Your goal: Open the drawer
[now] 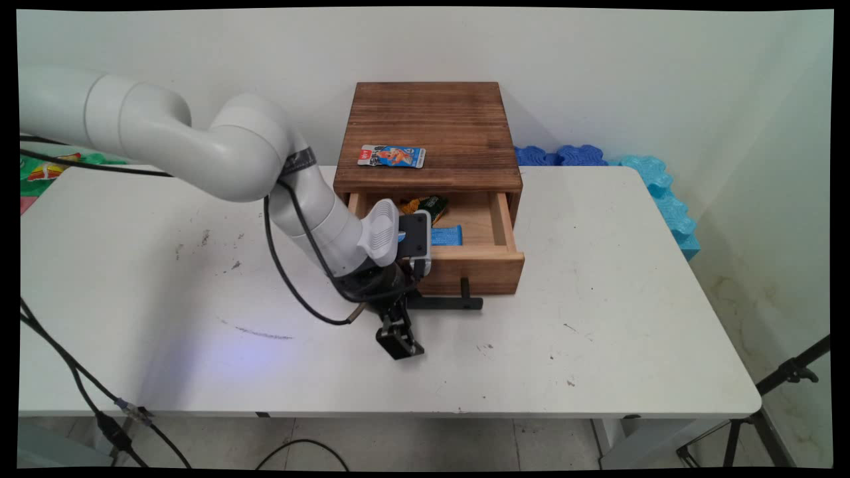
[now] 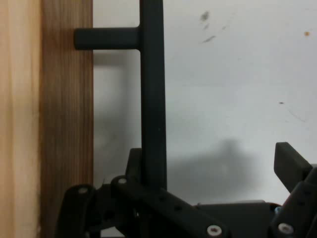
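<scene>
Two fingers of my pincer [image 1: 400, 343] are spread wide and hold nothing, low over the desk [image 1: 597, 332]. The black drawer handle [image 2: 152, 99] sits by one finger [image 2: 133, 166], between both. The wooden drawer [image 1: 488, 265] is pulled out, a blue packet [image 1: 446, 235] inside; I should keep level with the bar.

Drawer handle's [image 1: 443, 303] left end — behind the gripper [image 1: 399, 345] (packet's [image 1: 392, 156] print illegible)

My hand [image 1: 400, 340] is black, above the white table [image 1: 597, 318] flecked with dark scuffs. The drawer box [image 1: 428, 133] is streaked dark-brown wood, its handle [image 2: 152, 99] black. A red-and-blue printed card [image 1: 392, 156] lies on top; a blue packet [image 1: 446, 235] sits inside.
</scene>
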Tool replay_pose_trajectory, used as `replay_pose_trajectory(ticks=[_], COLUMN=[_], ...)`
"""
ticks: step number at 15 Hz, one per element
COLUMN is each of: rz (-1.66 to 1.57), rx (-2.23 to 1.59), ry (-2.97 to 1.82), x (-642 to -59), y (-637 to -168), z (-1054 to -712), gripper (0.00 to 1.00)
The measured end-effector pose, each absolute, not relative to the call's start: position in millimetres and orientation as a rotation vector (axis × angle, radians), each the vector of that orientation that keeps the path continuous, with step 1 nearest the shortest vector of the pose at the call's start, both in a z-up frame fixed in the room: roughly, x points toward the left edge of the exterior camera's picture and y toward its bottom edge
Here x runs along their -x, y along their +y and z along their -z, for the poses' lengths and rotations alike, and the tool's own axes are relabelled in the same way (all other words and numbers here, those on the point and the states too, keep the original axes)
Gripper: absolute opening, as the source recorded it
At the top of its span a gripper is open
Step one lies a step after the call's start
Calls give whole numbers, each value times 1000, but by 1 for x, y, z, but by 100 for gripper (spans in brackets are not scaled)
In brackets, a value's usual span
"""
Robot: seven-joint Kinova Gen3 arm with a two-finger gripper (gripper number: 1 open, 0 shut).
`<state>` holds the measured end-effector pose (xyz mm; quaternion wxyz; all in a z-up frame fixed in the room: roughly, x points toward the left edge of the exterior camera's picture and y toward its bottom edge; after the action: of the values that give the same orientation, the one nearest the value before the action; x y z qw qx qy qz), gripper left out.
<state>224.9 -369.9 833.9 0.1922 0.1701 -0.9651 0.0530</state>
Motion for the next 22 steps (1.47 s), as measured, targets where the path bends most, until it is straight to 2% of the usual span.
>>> replay_pose_trajectory(ticks=[22], rz=[-13], rx=[-408], ry=[-2669], x=[-212], y=[-288], z=[-850], gripper=[100])
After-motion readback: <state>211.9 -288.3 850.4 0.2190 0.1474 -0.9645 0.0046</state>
